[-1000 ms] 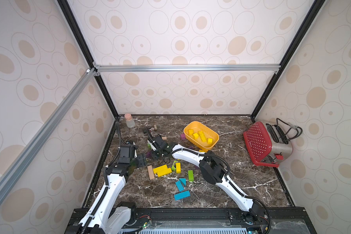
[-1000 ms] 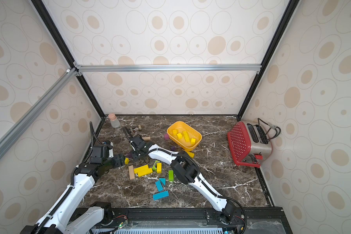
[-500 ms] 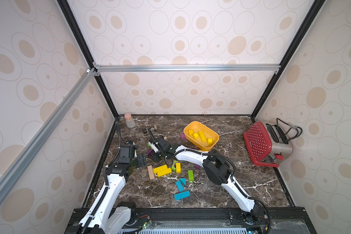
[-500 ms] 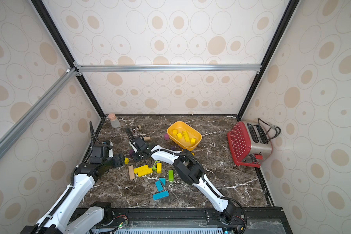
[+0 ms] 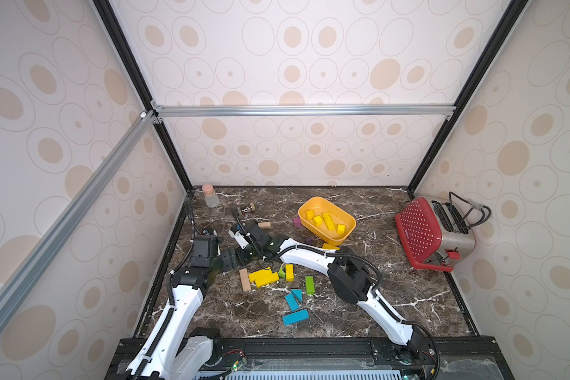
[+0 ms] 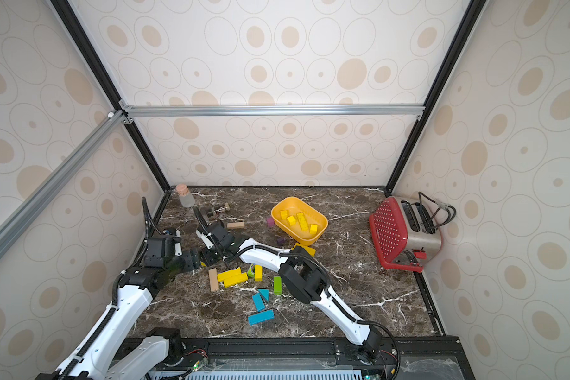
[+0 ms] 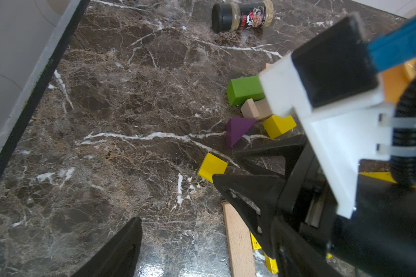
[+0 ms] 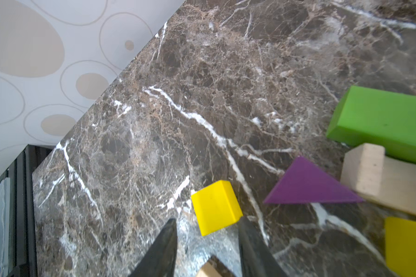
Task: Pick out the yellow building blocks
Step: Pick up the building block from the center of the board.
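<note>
Marbled surface (image 8: 154,120): wrist view alone resolves my right tool (image 8: 208,230) spread, yellow cube (image 8: 215,207) loose at its tips; left tool (image 5: 227,260) spread.

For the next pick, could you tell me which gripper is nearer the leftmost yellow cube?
Right. The right gripper has the yellow cube at its fingertips; the left gripper stands close by.

Red toaster (image 5: 418,235) at right wall; corked bottle (image 5: 210,197) back corner; spice jar (image 7: 241,15) lying down; blue blocks (image 5: 296,316) near front.
</note>
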`<state>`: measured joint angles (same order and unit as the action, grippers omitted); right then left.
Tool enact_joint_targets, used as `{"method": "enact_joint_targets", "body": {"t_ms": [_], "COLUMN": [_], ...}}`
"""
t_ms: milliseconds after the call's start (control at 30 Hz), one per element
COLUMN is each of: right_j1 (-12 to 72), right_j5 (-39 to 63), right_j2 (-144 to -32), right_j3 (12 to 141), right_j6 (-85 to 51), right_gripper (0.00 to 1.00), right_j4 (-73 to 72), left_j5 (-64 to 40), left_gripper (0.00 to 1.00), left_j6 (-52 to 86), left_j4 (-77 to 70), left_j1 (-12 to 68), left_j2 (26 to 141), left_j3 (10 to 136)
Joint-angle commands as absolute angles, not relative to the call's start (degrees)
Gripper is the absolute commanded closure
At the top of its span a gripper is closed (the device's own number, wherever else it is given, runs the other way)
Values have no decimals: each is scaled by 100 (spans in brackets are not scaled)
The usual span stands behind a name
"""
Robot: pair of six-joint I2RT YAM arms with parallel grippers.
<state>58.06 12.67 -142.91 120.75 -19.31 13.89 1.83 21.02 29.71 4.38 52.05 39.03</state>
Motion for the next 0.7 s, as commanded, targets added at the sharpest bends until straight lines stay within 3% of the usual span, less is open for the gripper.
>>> {"method": "enact_joint_targets", "body": {"t_ms": [0, 500, 667], "right_j1": [5836, 5851, 5894], "right_j5": [1272, 1102, 871], "right_j2": [-14633, -15338, -15450], "right_j3": [12339, 13125, 13416], "right_j6": [-1826, -1354, -1201], "right_gripper": [54, 54, 60], "right_j4": [1542, 1969, 2141], "left_j5": [432, 424, 413], "left_gripper": [16, 16, 16], "left_j6": [2004, 2013, 2021], "left_j4": [3171, 3178, 3166], "left_j1": [350, 202, 202], "left_j2": [5124, 5089, 5024], "left_j3": [4175, 4198, 4196]}}
